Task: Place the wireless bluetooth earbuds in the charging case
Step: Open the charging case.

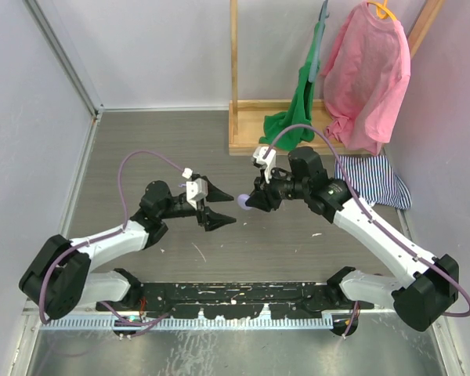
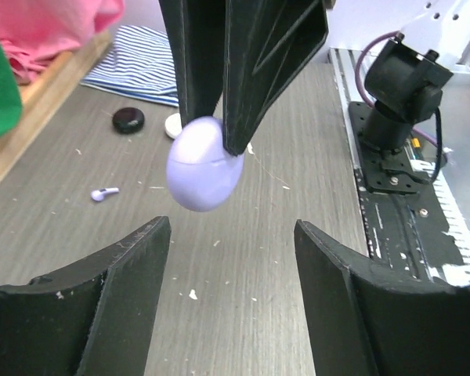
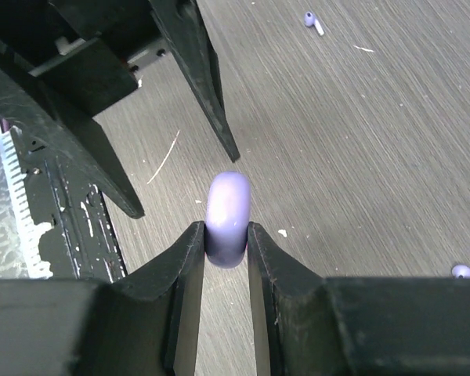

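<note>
We tally lilac earbuds (image 3: pixel 312 20), two, lying loose; lilac case (image 3: pixel 228 215), one; black puck (image 2: pixel 128 119), one; white puck (image 2: pixel 172 127), one (half hidden, so we hold that loosely); cloths, three: pink cloth (image 1: pixel 368 70), green cloth (image 1: pixel 301 102), striped cloth (image 1: pixel 376 182); robot arms (image 1: pixel 110 239), two; wooden rack (image 1: pixel 234 55), one.

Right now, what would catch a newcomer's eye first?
The right end effector pinches a lilac charging case in mid-air above the table, the left end effector open facing it. A lilac earbud lies loose on the table, and a pink garment hangs at the back right.
</note>
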Motion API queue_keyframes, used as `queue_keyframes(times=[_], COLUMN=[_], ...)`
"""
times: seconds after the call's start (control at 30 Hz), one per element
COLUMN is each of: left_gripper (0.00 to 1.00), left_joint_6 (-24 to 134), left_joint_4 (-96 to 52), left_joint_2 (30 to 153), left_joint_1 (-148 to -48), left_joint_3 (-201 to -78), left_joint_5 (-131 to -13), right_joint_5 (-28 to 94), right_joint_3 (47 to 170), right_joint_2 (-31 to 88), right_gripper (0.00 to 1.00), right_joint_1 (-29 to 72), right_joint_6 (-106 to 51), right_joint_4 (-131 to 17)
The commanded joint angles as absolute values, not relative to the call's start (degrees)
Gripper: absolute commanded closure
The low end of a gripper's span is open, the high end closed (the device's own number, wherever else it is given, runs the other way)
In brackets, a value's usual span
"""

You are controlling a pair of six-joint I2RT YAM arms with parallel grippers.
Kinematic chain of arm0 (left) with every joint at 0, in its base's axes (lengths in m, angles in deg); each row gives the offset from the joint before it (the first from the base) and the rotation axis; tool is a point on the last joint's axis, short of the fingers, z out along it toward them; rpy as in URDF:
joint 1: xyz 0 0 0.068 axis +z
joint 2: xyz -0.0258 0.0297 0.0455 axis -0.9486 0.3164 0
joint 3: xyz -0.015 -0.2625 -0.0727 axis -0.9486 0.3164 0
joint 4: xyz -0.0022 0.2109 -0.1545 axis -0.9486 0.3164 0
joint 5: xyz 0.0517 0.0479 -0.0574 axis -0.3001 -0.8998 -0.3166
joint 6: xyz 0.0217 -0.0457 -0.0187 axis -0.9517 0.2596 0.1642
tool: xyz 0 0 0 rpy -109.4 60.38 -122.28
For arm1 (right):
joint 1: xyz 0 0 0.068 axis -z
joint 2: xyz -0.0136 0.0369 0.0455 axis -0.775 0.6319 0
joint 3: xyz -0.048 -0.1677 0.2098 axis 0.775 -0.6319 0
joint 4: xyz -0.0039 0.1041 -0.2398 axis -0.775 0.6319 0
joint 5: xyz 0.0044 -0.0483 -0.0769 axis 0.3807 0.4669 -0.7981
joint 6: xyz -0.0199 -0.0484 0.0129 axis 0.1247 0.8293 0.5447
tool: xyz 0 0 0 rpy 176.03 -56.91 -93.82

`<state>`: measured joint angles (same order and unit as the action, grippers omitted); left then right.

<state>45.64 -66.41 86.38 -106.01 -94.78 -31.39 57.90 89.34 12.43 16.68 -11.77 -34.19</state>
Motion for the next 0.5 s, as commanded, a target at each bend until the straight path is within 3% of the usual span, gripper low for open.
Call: queue_keyframes(times=[0.0, 0.27, 0.47], left_gripper=[0.36, 0.42, 0.53], left_joint_6=[47.25, 52.85, 57.60], left_joint_4=[-65.85, -68.76, -76.10], left_joint_2=[87.53, 90.87, 93.28], left_joint_1=[-105.75, -105.70, -105.66], left_joint_3=[-97.53, -98.96, -98.55], left_joint_5=[-27.50, -24.24, -21.84], right_joint_5=[63.65, 66.74, 67.57], right_joint_3=[93.43, 96.19, 97.27], right_joint_2=[13.51, 15.63, 15.43], right_gripper=[0.95, 0.95, 0.94], right_joint_1=[16.29, 14.69, 13.90], right_joint_6=[-6.71, -1.96, 0.61], right_joint_4=[-32.49, -30.59, -29.91])
